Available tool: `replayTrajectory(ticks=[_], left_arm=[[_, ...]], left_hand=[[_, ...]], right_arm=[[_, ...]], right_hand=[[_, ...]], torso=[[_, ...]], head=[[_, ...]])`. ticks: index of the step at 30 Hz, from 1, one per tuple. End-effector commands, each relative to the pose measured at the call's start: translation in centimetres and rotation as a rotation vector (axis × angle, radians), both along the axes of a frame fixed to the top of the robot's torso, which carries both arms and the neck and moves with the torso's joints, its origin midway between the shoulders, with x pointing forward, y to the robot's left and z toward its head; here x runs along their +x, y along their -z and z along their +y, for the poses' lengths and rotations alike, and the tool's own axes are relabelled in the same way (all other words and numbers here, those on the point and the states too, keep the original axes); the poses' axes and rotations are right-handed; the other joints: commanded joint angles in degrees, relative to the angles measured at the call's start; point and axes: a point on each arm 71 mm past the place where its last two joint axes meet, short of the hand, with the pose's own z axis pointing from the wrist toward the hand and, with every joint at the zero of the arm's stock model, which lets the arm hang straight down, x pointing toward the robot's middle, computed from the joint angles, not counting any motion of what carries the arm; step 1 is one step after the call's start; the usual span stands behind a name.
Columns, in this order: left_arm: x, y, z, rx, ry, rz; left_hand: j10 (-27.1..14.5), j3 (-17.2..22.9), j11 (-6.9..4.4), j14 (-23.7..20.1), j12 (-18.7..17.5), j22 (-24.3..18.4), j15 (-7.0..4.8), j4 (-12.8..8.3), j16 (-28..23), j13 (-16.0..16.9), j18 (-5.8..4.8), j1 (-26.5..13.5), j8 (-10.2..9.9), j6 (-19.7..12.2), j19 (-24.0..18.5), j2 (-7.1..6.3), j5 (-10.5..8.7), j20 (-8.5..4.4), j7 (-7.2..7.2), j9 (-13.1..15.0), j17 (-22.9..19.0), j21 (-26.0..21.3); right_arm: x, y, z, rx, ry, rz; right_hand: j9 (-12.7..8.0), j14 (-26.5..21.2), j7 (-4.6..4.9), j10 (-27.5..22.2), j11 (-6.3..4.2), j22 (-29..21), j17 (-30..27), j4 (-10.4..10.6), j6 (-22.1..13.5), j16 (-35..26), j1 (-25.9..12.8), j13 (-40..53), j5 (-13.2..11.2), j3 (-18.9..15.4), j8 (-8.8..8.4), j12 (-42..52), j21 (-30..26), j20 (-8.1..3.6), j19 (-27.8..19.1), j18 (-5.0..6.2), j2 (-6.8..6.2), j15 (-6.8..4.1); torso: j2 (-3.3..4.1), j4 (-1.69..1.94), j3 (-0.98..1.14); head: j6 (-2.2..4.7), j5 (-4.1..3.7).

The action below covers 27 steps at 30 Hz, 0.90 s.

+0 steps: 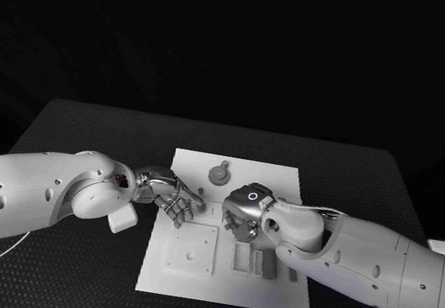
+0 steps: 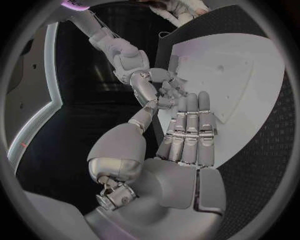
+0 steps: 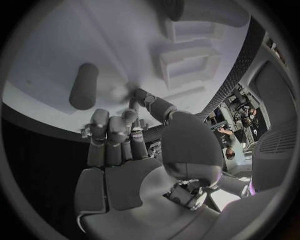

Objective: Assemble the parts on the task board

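Note:
The white task board [image 1: 288, 177] lies in the middle of the table. A round grey part [image 1: 219, 173] with a small tab lies at its far end. A grey cylinder part [image 3: 84, 85] lies on the board just beyond my right hand's fingers. My left hand [image 1: 175, 198] is at the board's left edge, its fingers [image 2: 190, 127] straight and side by side, the thumb apart, holding nothing. My right hand [image 1: 241, 213] hangs low over the board's middle, right next to the left hand. Its fingers [image 3: 115, 127] are curled in and I see nothing in them.
A raised square plate [image 1: 193, 249] with small holes sits on the board's near left. Two oblong box-like fixtures [image 1: 254, 261] stand beside it, just nearer than my right hand. Black table surface [image 1: 88, 128] surrounds the board.

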Motion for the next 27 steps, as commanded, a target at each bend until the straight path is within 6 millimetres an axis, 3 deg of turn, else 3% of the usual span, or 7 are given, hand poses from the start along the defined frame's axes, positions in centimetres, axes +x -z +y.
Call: replayTrajectory(ticks=[1, 27], left_arm=[[-0.1, -0.1, -0.3, -0.013, 0.013, -0.006], [0.0, -0.1, -0.1, -0.006, 0.004, -0.006]], left_hand=[[0.17, -0.13, -0.19, 0.48, 0.09, 0.01, 0.12, -0.06, -0.22, 0.08, 1.18, 0.60, 0.36, 0.16, -0.19, 0.16, -0.10, 0.01, -0.13, -0.09, 0.09, 0.07], [0.22, -0.26, -0.20, 0.53, 0.11, 0.00, 0.13, 0.05, -0.31, 0.11, 1.15, 0.52, 0.40, 0.21, -0.17, 0.05, -0.10, 0.03, -0.13, -0.12, 0.18, 0.07]], right_arm=[[-1.0, 1.8, -0.2, -0.060, -0.010, 0.032], [-1.2, -0.5, -1.3, 0.073, 0.034, -0.003]], right_hand=[[0.26, 0.51, -0.08, 1.36, -0.80, 1.12, 0.13, -0.35, 0.58, 0.37, -0.47, 0.07, -0.10, 0.17, 0.21, 0.37, 0.44, -0.11, 0.62, 0.88, -0.46, -0.07], [0.48, 1.27, -0.38, 2.23, -1.12, 1.05, 0.38, -0.37, 1.11, 0.46, -0.60, 0.09, -0.09, 0.54, 0.26, 0.30, 0.91, -0.52, 1.31, 0.88, -0.99, -0.43]], torso=[[-0.01, -0.02, 0.01], [0.00, -0.01, 0.00]], head=[[0.05, -0.05], [0.37, -0.09]])
